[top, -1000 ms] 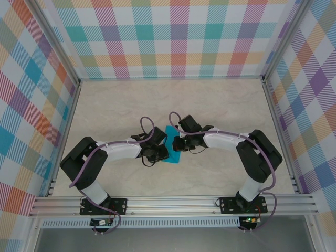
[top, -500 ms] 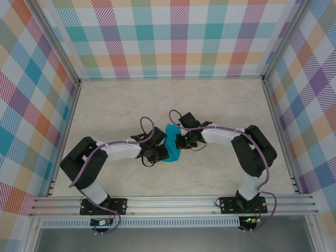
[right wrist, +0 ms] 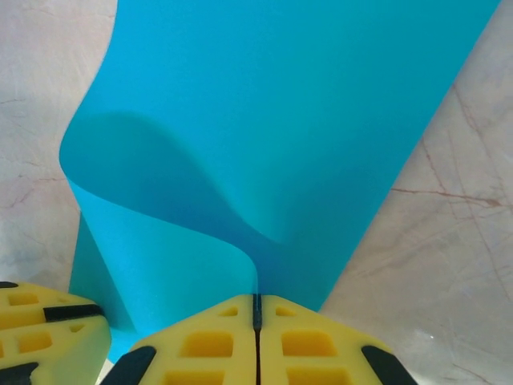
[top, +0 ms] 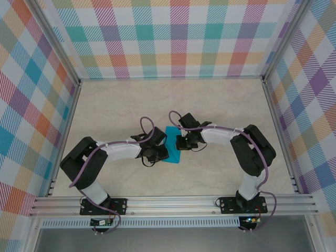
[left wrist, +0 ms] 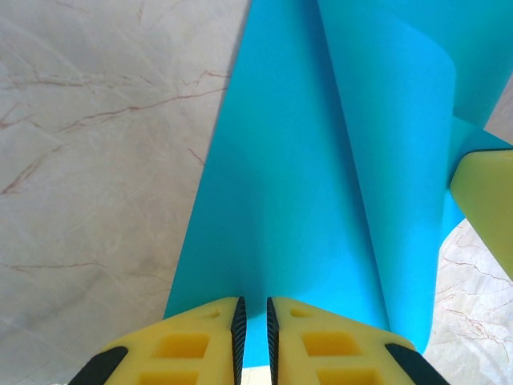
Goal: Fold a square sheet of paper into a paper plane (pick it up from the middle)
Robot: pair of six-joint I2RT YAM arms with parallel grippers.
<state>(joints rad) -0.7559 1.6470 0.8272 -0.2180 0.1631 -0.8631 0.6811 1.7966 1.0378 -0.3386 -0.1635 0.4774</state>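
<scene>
Small patch of marbled table point(top: 226, 105) was covered by curled square sheet of paper point(left wrist: 321, 160). Left gripper point(left wrist: 252, 314), at sheet's 9 o'clock, was slightly open over its edge. Right gripper point(right wrist: 256, 309), at 3 o'clock, was pressed fully together on it.

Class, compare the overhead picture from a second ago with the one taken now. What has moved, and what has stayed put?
The right arm's elbow swung inward, toward the left, and its wrist shifted slightly. Nothing was grasped or released. The right gripper stays pinched on the square sheet of paper, which lies curled in the same spot on the table. The left arm kept its pose.
</scene>
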